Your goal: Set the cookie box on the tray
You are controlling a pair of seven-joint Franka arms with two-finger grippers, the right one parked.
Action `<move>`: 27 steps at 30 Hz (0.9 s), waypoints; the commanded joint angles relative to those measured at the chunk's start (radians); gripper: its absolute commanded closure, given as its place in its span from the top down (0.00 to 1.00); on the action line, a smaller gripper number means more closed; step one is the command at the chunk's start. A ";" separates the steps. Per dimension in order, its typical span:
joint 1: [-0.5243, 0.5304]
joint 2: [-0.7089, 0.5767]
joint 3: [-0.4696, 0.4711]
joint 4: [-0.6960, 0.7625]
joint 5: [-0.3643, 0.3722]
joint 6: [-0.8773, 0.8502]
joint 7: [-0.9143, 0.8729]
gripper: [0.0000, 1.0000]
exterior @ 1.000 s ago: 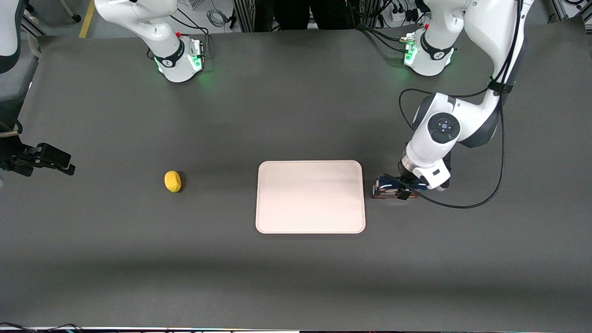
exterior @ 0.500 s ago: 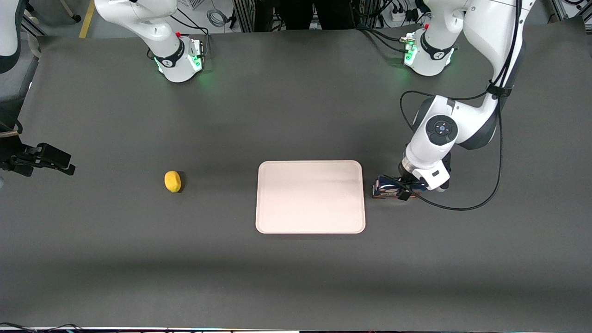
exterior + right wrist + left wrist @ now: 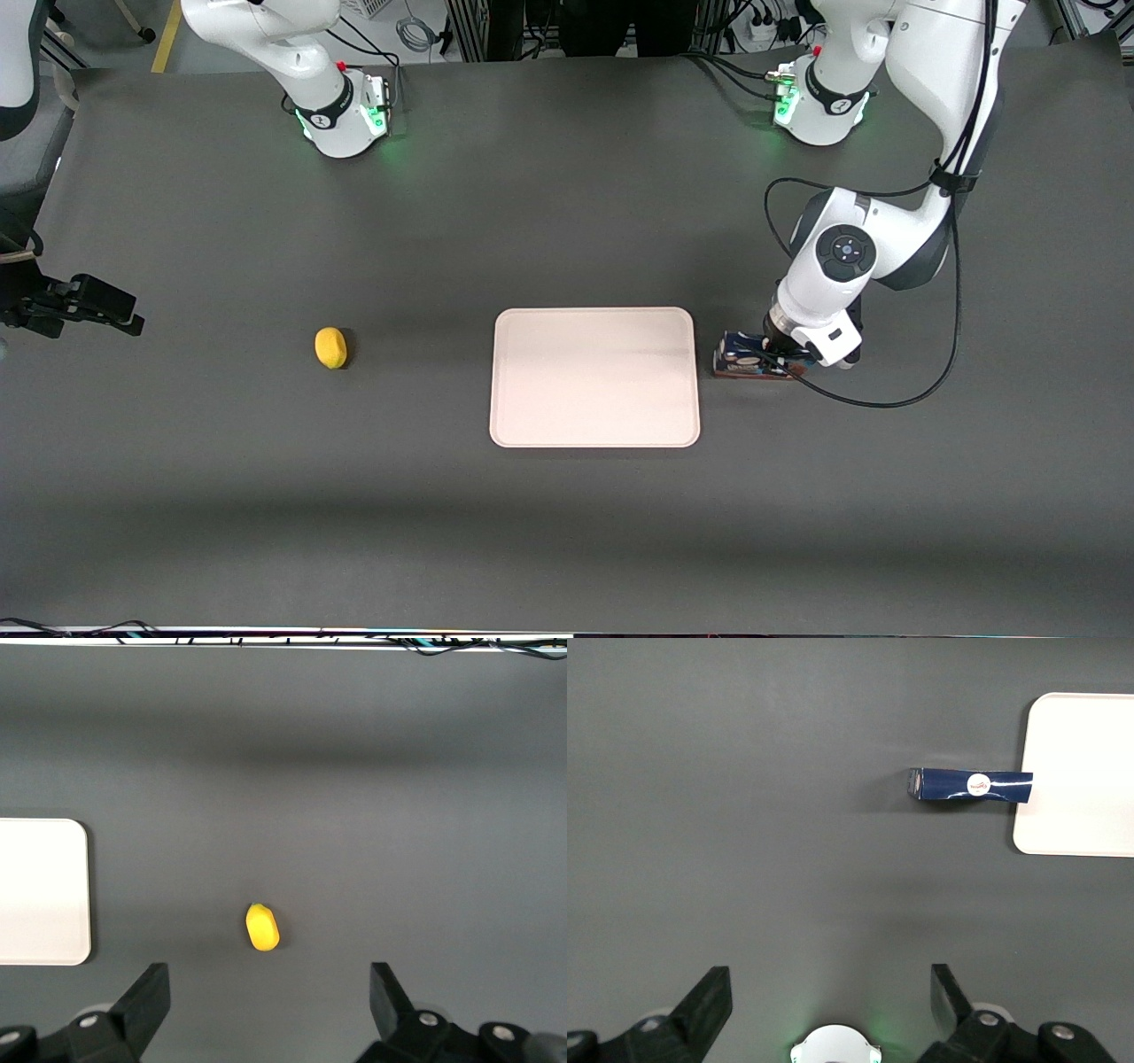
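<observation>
The cookie box [image 3: 742, 361] is a narrow dark-blue carton lying on the dark table beside the tray's [image 3: 594, 377] short edge, toward the working arm's end. It also shows in the left wrist view [image 3: 970, 785], with its round white logo up, next to the tray [image 3: 1081, 771]. In the front view my left gripper [image 3: 780, 359] is still high above the table, and the wrist hides the box's end that points away from the tray. In the left wrist view the gripper [image 3: 830, 976] has its fingers [image 3: 713, 992] wide apart with only table between them.
A small yellow lemon-like lump [image 3: 330, 346] lies on the table toward the parked arm's end, well away from the tray; it also shows in the right wrist view [image 3: 262, 927]. A black cable [image 3: 886, 399] loops from the left wrist over the table near the box.
The left arm's wrist has shifted slightly farther from the front camera and the fingers now hide less of the box. The box, the tray and the lemon have not moved.
</observation>
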 commanded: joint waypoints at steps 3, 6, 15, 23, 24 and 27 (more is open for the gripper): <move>-0.009 0.012 0.010 -0.018 0.024 0.051 -0.030 0.79; -0.006 0.012 0.010 -0.018 0.027 0.047 -0.034 0.50; -0.006 0.000 0.010 -0.001 0.029 0.022 -0.047 0.19; -0.006 -0.042 0.004 0.133 0.055 -0.182 -0.040 0.14; -0.006 -0.046 0.004 0.160 0.055 -0.217 -0.036 0.14; -0.004 -0.063 0.004 0.248 0.055 -0.333 -0.021 0.14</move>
